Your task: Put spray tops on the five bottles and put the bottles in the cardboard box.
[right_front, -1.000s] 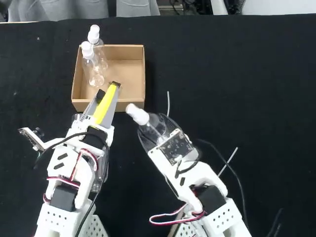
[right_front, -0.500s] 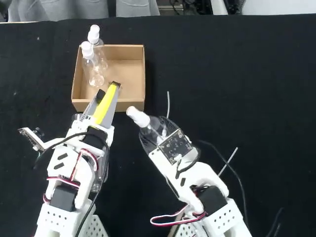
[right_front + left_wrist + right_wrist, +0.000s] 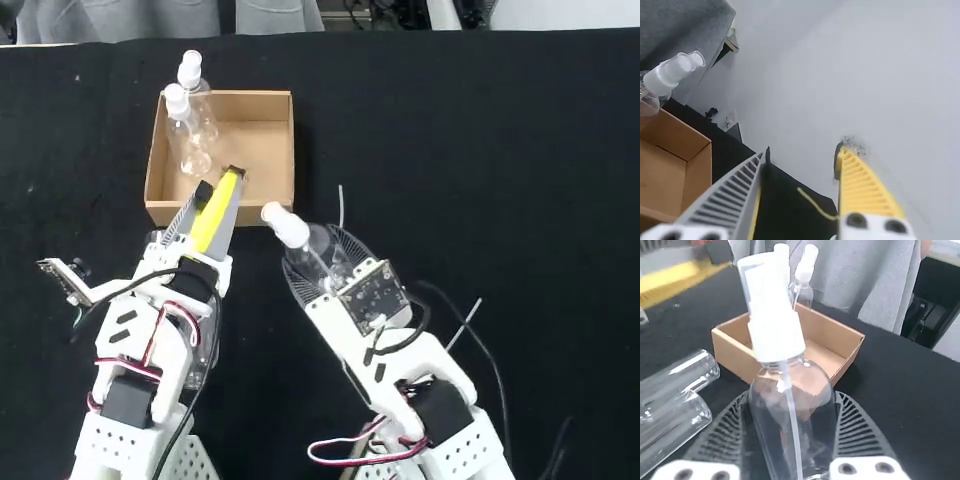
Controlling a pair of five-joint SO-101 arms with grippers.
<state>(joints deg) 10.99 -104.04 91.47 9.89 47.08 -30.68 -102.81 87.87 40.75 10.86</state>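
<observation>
Looking down from the high view, a black table (image 3: 480,130) carries a cardboard box (image 3: 292,160) at the far left. Two capped bottles (image 3: 188,140) lean in the box's far left corner, and their white tops poke up past its rim. The left gripper (image 3: 222,185), one finger grey and one yellow, hovers over the near edge of the box with nothing between its fingers. Just right of it, the right gripper (image 3: 312,255) is closed around a clear bottle (image 3: 318,248), near the box's near right corner but outside it. The bottle's white spray top (image 3: 282,226) points toward the box. A thin white tube (image 3: 340,205) lies on the table just beyond the right gripper.

From the left wrist view, the grey and yellow fingers stand apart with a moderate gap and hold nothing. A box wall and two white-capped bottles show to the far left.

From the right wrist view, black ribbed fingers (image 3: 860,427) press both sides of the held bottle, whose dip tube runs down inside it. The box sits just beyond, with the capped pair at its far wall. Two more clear bottles (image 3: 675,390) lie on their sides on the table to the left.
</observation>
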